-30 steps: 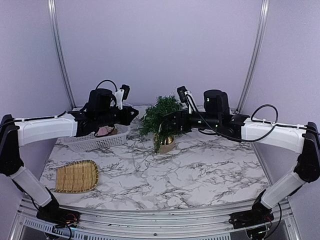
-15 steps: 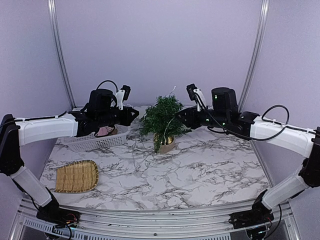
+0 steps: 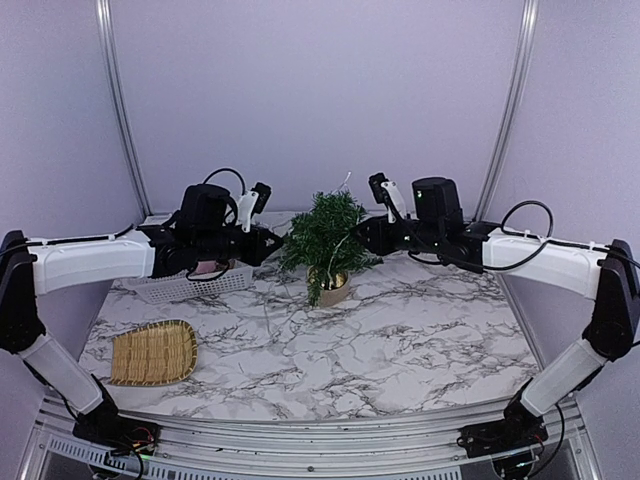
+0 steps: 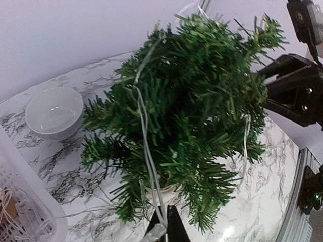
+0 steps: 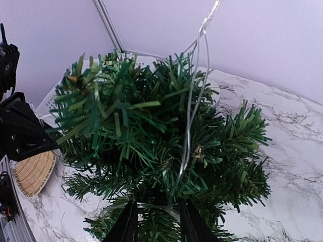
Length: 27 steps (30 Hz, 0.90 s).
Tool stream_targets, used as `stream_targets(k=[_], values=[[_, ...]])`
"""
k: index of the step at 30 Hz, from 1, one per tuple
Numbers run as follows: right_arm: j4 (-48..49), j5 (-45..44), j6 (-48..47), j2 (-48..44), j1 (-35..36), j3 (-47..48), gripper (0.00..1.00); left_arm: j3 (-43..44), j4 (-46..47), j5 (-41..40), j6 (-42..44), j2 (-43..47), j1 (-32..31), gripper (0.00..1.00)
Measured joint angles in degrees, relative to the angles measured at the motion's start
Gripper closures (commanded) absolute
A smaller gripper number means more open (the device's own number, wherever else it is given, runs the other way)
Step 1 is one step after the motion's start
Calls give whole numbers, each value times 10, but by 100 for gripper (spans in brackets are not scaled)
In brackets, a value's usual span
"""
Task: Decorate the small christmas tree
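The tree (image 3: 325, 238) stands upright in its pot (image 3: 334, 289) at the far middle of the table (image 3: 420, 350). Its long axis is vertical and its tip points up. We see the left gripper (image 4: 164, 228) just left of it, closed on a thin wire (image 4: 145, 146) that climbs through the branches. The right gripper (image 5: 155, 222), just right of the tree, has its jaws apart, with a strand of wire passing between them. A white basket (image 3: 190, 287) lies far left.
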<state>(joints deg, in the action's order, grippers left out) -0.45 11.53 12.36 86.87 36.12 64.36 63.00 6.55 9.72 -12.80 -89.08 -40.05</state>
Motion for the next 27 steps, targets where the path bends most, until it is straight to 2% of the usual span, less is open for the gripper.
stream_targets(k=[9, 16, 20, 23, 27], values=[[4, 11, 0, -26, -1, 0, 70, -2, -17, 62, 43, -2, -45, 100], [5, 16, 0, -53, -1, 0, 67, -4, -16, 27, 54, -17, -47, 71], [4, 20, -1, -54, -1, -1, 66, -33, 9, 4, 50, -8, -46, 53], [4, 23, -2, -55, -1, -1, 66, -64, 16, -13, 42, 5, -46, 44], [3, 26, -2, -61, -1, -3, 64, -97, 30, -33, 36, 28, -43, 38]])
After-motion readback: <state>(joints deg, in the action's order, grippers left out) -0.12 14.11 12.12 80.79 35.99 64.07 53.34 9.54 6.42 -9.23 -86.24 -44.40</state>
